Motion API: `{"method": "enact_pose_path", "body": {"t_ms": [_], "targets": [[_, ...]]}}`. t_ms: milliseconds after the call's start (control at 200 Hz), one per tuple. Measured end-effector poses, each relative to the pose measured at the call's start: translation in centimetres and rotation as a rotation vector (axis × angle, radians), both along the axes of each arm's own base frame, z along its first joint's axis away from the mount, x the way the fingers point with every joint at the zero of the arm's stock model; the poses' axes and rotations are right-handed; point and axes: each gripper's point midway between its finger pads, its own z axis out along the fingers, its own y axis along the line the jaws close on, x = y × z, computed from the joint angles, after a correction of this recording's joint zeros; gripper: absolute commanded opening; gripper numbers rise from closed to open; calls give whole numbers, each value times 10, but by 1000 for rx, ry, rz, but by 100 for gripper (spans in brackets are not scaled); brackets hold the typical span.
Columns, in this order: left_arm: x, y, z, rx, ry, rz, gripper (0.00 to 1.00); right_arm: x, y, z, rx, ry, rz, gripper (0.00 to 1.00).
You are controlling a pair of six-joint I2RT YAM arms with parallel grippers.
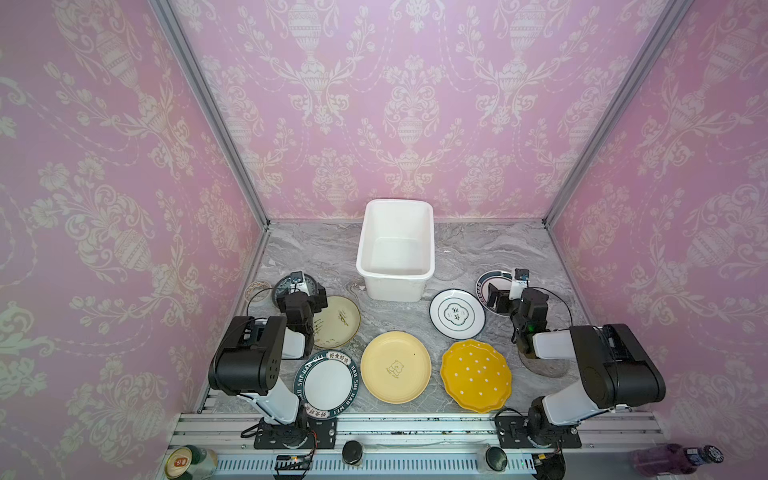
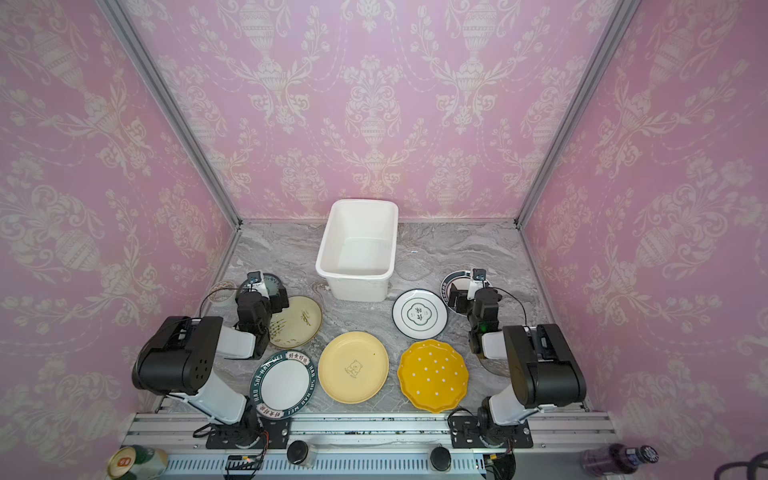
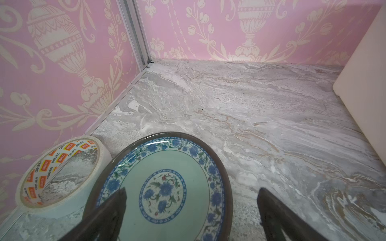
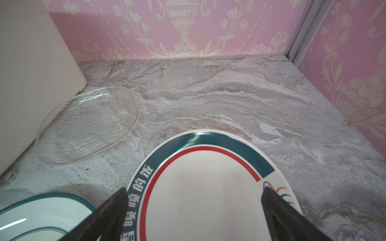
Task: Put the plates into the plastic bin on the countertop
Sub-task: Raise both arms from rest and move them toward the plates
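Plates [image 1: 395, 365]: judged rigid, glazed-slick, chip-prone, flat on table [image 1: 478, 249]; reckoned raised rim the only pinch spot; noted left jaws and right jaws spread wide, empty.

Likely lab booth: aluminium frame [image 1: 209, 104], wallpaper [image 1: 415, 124].

Pink wallpaper [image 1: 395, 104] with cream urns and flowers covers three walls. A roll of tape [image 3: 45, 167], printed orange inside, lies flat by the left wall. Along the front metal rail [image 1: 415, 424] are two black knobs [image 1: 352, 452], with a can [image 1: 179, 462] at the left end and a purple bottle [image 1: 673, 459] at the right.
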Motion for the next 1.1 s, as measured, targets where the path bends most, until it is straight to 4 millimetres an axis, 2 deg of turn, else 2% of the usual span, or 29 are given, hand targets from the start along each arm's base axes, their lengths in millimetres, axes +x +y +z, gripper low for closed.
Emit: {"method": "enact_pose_path", "body": {"t_ms": [891, 1021, 1101], "targets": [[-1, 0, 1, 0, -8, 1, 99, -1, -4, 1, -3, -3, -21, 100], [-6, 1, 2, 2, -10, 9, 99, -8, -7, 11, -9, -28, -47, 100], [-9, -3, 14, 6, -24, -2, 99, -13, -10, 33, -9, -67, -65, 100]]}}
